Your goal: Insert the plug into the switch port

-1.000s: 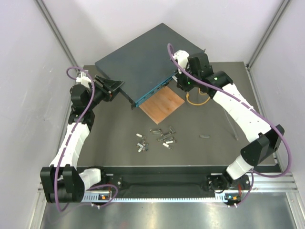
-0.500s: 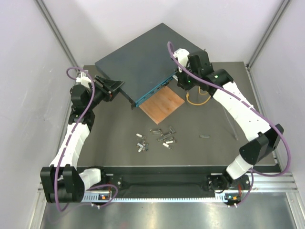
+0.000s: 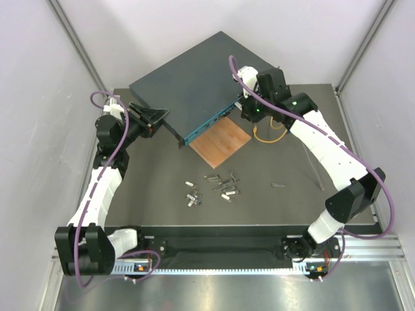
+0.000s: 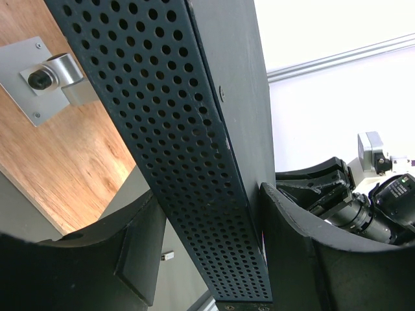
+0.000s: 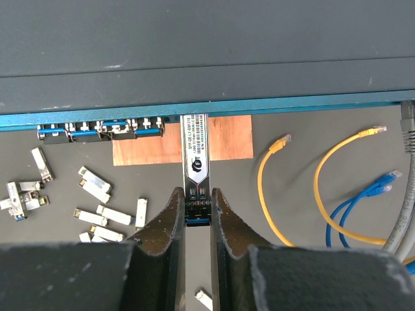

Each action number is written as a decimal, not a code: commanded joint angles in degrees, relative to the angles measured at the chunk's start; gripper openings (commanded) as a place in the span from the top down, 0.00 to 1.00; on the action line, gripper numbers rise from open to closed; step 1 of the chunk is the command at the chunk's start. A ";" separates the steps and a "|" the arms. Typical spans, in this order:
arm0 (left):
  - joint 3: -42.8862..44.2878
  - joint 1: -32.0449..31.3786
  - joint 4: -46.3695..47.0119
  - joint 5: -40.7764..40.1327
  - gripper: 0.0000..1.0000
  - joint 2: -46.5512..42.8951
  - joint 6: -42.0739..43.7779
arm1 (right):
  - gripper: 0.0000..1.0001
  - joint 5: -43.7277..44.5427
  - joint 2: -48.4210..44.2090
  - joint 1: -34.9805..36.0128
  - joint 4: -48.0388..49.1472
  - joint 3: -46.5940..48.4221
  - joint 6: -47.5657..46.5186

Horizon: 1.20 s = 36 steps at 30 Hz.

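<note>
Table with switch, board, loose plugs

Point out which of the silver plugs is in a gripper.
The plug pinched by the right gripper, its tip at the switch; the others lie loose on the table.

The switch lies at the far middle of the table, set cornerwise, its socket face toward the near right. The board lies just before that face. Loose plugs are scattered nearer, at mid-table, and the cables lie right of the board. The left gripper straddles the switch's left corner, a finger against each side. The right gripper clamps the plug, whose far end meets the socket face above the board.
</note>
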 commanded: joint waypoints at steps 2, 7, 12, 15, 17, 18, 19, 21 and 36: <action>-0.57 -0.84 2.83 0.21 1.00 -0.15 3.13 | 1.00 -1.59 1.58 0.31 10.71 2.33 0.98; -0.83 -0.84 2.83 0.12 1.00 -0.06 3.13 | 1.00 0.69 1.23 0.49 9.75 2.15 0.19; -0.57 -0.75 2.83 0.21 1.00 -0.06 3.22 | 1.00 1.84 0.61 0.66 8.87 1.80 -0.61; -0.57 -0.84 2.83 0.21 1.00 0.02 3.22 | 1.00 1.67 0.61 0.57 8.25 1.28 -0.87; -0.39 -0.75 2.83 0.21 1.00 0.03 3.22 | 1.00 1.66 0.52 0.49 8.16 0.92 -1.04; -0.39 -0.75 2.83 0.21 1.00 0.11 3.31 | 1.00 1.75 0.61 0.57 7.99 0.66 -1.13; -0.39 -0.84 2.83 0.30 1.00 0.11 3.31 | 1.00 1.93 0.78 0.66 7.81 0.57 -1.22; -0.21 -0.75 2.83 0.38 1.00 0.11 3.31 | 1.00 2.19 0.96 0.57 7.64 0.39 -1.22; -0.48 -0.84 2.83 0.47 1.00 0.03 3.40 | 1.00 2.01 -0.44 0.57 7.37 -2.15 -1.05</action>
